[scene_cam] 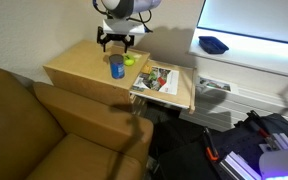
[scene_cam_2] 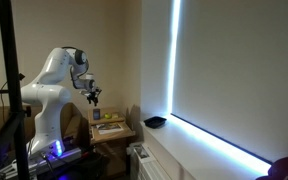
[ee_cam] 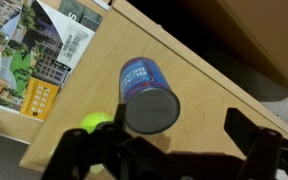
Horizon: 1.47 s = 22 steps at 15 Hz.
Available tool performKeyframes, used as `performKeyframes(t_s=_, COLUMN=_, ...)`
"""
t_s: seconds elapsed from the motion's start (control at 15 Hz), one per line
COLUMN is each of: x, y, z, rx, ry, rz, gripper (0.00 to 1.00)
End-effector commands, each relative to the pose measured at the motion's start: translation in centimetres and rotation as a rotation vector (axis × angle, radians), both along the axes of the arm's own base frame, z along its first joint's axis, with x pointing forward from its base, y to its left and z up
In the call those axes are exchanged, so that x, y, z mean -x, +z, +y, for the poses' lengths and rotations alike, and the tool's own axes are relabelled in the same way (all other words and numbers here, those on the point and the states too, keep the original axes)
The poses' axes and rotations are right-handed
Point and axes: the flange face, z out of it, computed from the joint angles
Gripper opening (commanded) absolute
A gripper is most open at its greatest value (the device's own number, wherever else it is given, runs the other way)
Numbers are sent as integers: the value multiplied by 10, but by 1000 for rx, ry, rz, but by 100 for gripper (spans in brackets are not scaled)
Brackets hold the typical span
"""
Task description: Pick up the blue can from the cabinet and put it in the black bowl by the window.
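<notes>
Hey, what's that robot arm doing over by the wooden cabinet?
The arm's gripper hangs open above the cabinet and holds nothing. Just below it the blue can stands upright on the cabinet top, with a yellow-green ball close beside it and magazines lying off to one side. The black bowl sits on the sill under the window. The can has not been grasped yet, so the move to the bowl is not yet begun.
</notes>
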Motion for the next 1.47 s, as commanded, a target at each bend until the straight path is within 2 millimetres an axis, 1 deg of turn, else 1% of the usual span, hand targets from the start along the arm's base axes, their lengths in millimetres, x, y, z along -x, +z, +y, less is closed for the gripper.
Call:
performKeyframes(t_s=0.0, x=-23, y=20, z=14, rx=8, ry=-33, rz=33, gripper=100)
performKeyframes(t_s=0.13, x=-36, y=26, z=15, rx=15, ry=-99, rz=61, gripper=100)
performKeyframes(t_s=0.2, x=-21, y=29, z=10, rx=8, ry=-50, rz=30, gripper=100)
performKeyframes(t_s=0.27, x=-25, y=33, z=11, rx=7, ry=-58, rz=29, gripper=100)
performKeyframes(t_s=0.4, x=-24, y=32, z=12, rx=7, ry=-57, rz=30, gripper=100)
performKeyframes(t_s=0.47, x=-24, y=22, z=6, rx=42, ry=-61, rz=34, gripper=100)
performKeyframes(t_s=0.53, x=-27, y=7, z=-1, rx=82, ry=-60, rz=2, gripper=100)
performKeyframes(t_s=0.73, x=-32, y=-14, z=-4, rx=82, ry=-55, rz=-69, gripper=100)
performKeyframes(t_s=0.8, x=-31, y=2, z=-4, rx=76, ry=-50, rz=-29, gripper=100)
performKeyframes(t_s=0.93, x=-34, y=-15, z=-6, rx=77, ry=-51, rz=-47, gripper=100)
performKeyframes(t_s=1.2, x=-31, y=-32, z=-8, rx=99, ry=-59, rz=-8, gripper=100)
performKeyframes(t_s=1.27, x=-31, y=-35, z=-9, rx=109, ry=-66, rz=-17, gripper=100)
performKeyframes(t_s=1.33, x=-32, y=-26, z=-7, rx=88, ry=-53, rz=-27, gripper=100)
performKeyframes(t_s=1.4, x=-32, y=-28, z=-7, rx=89, ry=-54, rz=-26, gripper=100)
